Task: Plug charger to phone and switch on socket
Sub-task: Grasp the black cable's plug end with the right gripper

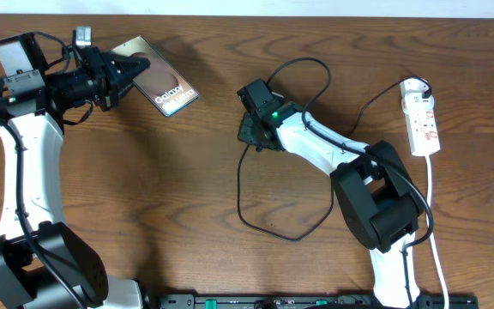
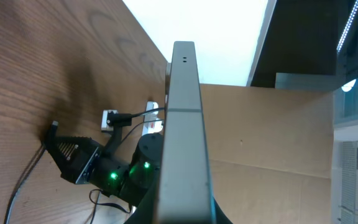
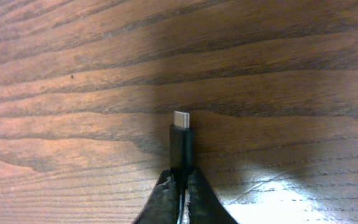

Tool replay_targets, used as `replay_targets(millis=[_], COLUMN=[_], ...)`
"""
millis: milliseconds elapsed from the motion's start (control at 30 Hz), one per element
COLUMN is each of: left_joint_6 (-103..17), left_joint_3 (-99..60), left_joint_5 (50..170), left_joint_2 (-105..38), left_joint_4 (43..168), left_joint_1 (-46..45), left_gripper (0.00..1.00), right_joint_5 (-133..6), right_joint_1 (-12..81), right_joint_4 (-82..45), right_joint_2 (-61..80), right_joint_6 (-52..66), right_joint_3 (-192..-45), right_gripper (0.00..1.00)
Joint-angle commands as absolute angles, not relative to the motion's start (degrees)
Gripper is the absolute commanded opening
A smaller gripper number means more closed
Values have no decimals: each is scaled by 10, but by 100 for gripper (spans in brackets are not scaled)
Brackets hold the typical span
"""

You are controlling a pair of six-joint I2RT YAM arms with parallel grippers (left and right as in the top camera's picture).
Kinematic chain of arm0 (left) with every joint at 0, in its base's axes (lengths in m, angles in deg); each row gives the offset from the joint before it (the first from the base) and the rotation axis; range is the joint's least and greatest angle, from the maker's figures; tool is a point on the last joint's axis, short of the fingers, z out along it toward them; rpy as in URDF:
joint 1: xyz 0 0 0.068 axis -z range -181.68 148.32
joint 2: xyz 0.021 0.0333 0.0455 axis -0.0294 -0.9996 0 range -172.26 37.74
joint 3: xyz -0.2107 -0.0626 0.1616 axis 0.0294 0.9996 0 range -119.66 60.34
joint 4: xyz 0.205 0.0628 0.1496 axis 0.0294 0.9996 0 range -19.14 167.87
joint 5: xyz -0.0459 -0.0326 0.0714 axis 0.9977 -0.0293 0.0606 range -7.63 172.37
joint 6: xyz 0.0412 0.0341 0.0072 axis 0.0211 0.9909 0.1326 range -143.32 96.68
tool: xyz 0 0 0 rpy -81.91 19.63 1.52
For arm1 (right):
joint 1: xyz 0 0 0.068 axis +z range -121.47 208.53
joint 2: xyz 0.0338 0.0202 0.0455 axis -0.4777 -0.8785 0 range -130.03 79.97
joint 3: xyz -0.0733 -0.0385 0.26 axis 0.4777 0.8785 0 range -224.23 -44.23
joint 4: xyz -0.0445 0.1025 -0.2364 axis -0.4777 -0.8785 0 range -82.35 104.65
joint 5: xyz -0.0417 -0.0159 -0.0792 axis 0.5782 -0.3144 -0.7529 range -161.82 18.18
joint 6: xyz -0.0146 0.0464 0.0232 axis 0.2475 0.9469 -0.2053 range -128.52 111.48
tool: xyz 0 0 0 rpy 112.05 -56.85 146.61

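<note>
The left arm (image 1: 24, 163) and right arm (image 1: 316, 146) have white link shells, black joint housings and black cables. A green light (image 1: 274, 115) glows beside the black right gripper (image 3: 179, 183)

A dark brown wooden table (image 1: 187, 172) with strong grain fills the overhead view, and a pale strip (image 1: 333, 7) runs along its edge at 12 o'clock. The left wrist view shows a bright white surface (image 2: 204, 25) at 12 o'clock, a plain brown board (image 2: 272, 130) at 3 o'clock and a dotted light strip (image 2: 352, 25) at 2 o'clock
</note>
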State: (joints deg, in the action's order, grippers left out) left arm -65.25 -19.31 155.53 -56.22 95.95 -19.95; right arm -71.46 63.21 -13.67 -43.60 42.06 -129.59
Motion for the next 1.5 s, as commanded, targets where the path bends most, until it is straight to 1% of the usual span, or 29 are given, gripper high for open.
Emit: replay_targets(millis=[0,67,200,333,467,700,867,1033,1133,1333,1400,1467], left_joint_6=[-651,-651,-651,-651,-651,-636,-629,-626,-620,-616,-617,-616], left_joint_3=[-205,-205,-205,-205,-205,-205,-205,-205,-205,-205,-205,-205], left_joint_5=[1581,1581,1581,1581,1585,1605,1614,1622,1627,1627,1628,1627], left_joint_2=[-551,-551,-551,-551,-551,-551,-551,-551,-551,-551,-551,-551], left_joint_4=[957,957,957,957,957,957,957,957,957,957,957,957], left_joint_1=[-201,-201,-201,-201,-201,-201,-201,-201,-201,-190,-185,-179], left_gripper=[7,7,7,7,7,7,7,7,7,7,7,7], right_joint_5=[-721,-703,-632,-493,-337,-184,-155,-155,-154,-145,-150,-183], right_joint_1=[635,629,601,556,507,466,453,438,428,425,425,424], right_joint_4=[-141,-141,-144,-154,-182,-253,-267,-248,-201,-42,-14,-19], right_joint_2=[-459,-454,-417,-354,-298,-257,-228,-161,-106,-35,-31,-31], right_joint_6=[422,397,292,159,52,-52,-58,-46,-10,103,131,158], right_joint_3=[-1299,-1299,-1299,-1299,-1299,-1290,-1268,-1206,-1136,-978,-941,-914], right_gripper=[1,1,1,1,1,1,1,1,1,1,1,1])
